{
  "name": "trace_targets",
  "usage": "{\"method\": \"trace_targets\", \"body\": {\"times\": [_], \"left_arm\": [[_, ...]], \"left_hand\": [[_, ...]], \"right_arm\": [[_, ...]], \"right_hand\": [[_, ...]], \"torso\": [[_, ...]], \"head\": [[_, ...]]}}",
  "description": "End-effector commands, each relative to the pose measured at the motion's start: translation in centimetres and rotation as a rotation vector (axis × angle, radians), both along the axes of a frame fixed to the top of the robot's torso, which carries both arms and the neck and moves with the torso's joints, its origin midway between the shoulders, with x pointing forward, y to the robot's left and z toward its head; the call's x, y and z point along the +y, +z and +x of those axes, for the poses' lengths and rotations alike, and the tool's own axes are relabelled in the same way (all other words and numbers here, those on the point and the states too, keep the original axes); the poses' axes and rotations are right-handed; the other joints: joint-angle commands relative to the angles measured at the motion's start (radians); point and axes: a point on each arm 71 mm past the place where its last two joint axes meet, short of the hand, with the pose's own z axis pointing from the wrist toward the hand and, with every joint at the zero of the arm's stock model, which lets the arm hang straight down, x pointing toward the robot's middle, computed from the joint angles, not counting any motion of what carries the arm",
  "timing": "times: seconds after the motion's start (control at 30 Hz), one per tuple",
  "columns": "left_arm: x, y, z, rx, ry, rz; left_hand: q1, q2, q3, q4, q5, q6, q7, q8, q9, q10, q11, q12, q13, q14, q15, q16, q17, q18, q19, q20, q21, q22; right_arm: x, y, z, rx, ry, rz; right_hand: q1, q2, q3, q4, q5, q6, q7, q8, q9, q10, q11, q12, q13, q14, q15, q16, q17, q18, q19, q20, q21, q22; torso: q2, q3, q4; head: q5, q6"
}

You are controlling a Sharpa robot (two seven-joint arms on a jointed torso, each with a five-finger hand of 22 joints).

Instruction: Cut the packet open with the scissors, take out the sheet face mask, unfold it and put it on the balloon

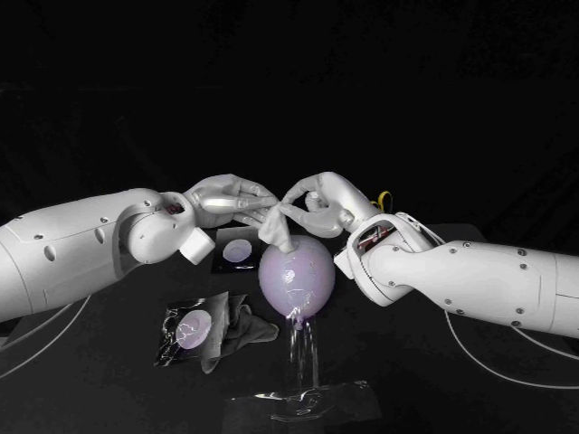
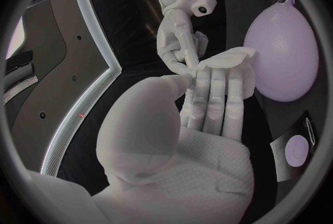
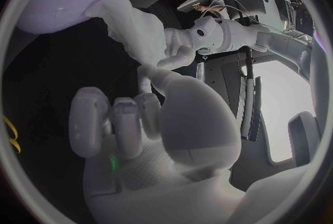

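Pinching sheet mask (image 1: 280, 228) over balloon (image 1: 298, 276): left hand (image 1: 227, 201), right hand (image 1: 318, 199) fingers; black table (image 1: 407, 402) bears packet (image 1: 189, 330), clear stand (image 1: 309, 393).

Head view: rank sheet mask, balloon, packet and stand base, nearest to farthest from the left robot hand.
1. sheet mask, held by the left robot hand
2. balloon, just beneath
3. packet, on the table, robot's left
4. stand base, nearest the robot

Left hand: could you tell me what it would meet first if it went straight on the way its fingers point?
The sheet mask it touches, then almost at once the right hand; depth is unclear.
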Motion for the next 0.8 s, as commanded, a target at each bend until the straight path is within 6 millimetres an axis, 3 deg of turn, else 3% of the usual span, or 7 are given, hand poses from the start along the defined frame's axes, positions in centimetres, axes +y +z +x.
{"method": "trace_targets", "body": {"times": [0.03,0.8], "left_arm": [[-0.3,0.2,0.0,-0.01,-0.006,-0.015],[0.5,0.3,0.3,-0.024,0.04,-0.009]], "left_hand": [[0.005,0.001,0.005,0.0,0.003,0.004,-0.001,0.003,0.226,0.006,-0.002,0.003,0.001,-0.005,-0.005,0.006,0.001,0.012,0.007,0.0,0.001,0.002],[0.004,-0.002,0.013,-0.006,0.003,0.002,-0.001,0.005,0.232,0.006,-0.002,0.004,0.003,-0.005,-0.005,0.007,0.003,0.013,0.007,-0.001,0.002,0.003]], "right_arm": [[0.2,0.2,-0.2,-0.033,0.013,-0.005],[-1.5,0.3,-0.7,-0.037,-0.012,-0.024]], "right_hand": [[-0.004,-0.006,0.015,-0.017,0.007,0.022,-0.014,0.039,0.039,0.045,-0.009,0.015,0.168,0.104,-0.01,0.003,0.263,-0.017,0.024,-0.008,0.011,0.206],[-0.017,-0.011,0.032,-0.028,0.007,0.021,-0.019,0.062,0.061,0.055,-0.015,0.035,0.183,0.104,-0.015,0.003,0.263,-0.021,0.033,-0.013,0.033,0.211]], "torso": [[0.0,-0.0002,0.0002],[0.0,0.0001,-0.0006]], "head": [[0.0,-0.001],[0.001,0.002]]}}
